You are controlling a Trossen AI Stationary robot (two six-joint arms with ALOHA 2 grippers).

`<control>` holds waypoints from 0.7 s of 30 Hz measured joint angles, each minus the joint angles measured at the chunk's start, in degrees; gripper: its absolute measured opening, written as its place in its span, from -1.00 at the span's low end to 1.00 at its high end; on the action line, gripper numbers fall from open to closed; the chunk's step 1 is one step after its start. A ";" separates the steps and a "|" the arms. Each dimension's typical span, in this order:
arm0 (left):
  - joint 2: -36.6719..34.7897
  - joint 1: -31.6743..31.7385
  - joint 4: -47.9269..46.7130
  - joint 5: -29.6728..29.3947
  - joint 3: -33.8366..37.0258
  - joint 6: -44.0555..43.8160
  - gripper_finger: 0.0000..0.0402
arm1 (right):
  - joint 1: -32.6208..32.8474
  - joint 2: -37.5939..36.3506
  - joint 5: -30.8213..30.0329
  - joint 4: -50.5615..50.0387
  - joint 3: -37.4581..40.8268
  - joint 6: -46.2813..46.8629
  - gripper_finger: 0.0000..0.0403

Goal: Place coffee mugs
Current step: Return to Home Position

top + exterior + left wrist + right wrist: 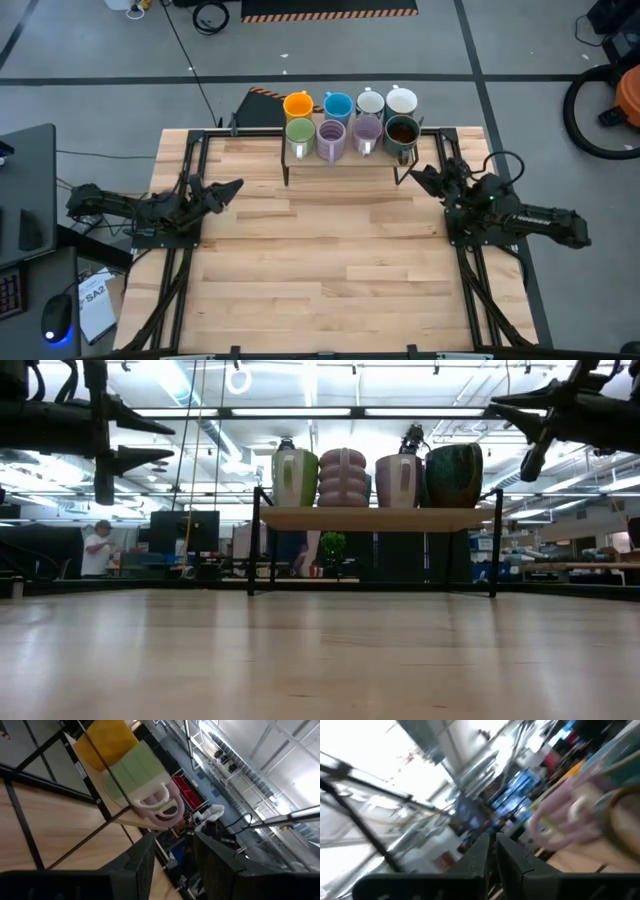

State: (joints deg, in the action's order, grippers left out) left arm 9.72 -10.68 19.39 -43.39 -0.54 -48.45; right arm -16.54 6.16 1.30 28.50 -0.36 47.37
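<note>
Several coffee mugs stand on their bases in two rows on a small raised shelf (pixel 370 518) at the table's far edge. The far row is orange (pixel 298 104), blue (pixel 338 104) and two white (pixel 385 100). The near row is green (pixel 300 133), two lilac (pixel 331 136) and a dark one (pixel 402 132). My left gripper (pixel 228 188) is open and empty at the table's left edge, well short of the shelf. My right gripper (pixel 424 178) is shut on nothing at the right edge, just near and right of the dark mug.
Black frame rails (pixel 190 160) run along the table's left and right sides beside the arms. Bare wooden tabletop (pixel 320 260) lies between the arms and in front of the shelf. A person (pixel 97 548) stands far off in the room beyond.
</note>
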 joint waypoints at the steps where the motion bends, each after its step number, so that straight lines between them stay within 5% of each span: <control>1: 0.00 0.00 -0.01 0.40 0.00 0.06 -0.29 | -0.18 -0.25 -1.12 -0.09 0.00 -0.58 -0.82; 6: 0.00 -0.02 0.03 0.62 0.00 0.09 -0.29 | -0.72 -0.16 -9.31 -0.64 0.00 -11.66 -0.82; 12: 0.00 -0.02 0.03 0.61 0.02 0.13 -0.29 | -0.79 -0.14 -10.55 -1.19 0.00 -26.60 -0.82; 21: 0.00 -0.02 0.03 0.61 0.02 0.21 -0.29 | -0.76 -0.14 -10.55 -1.19 0.00 -27.77 -0.82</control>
State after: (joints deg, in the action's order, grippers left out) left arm 9.72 -10.70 19.42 -42.78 -0.51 -48.24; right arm -17.30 6.02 -9.26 27.31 -0.36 19.60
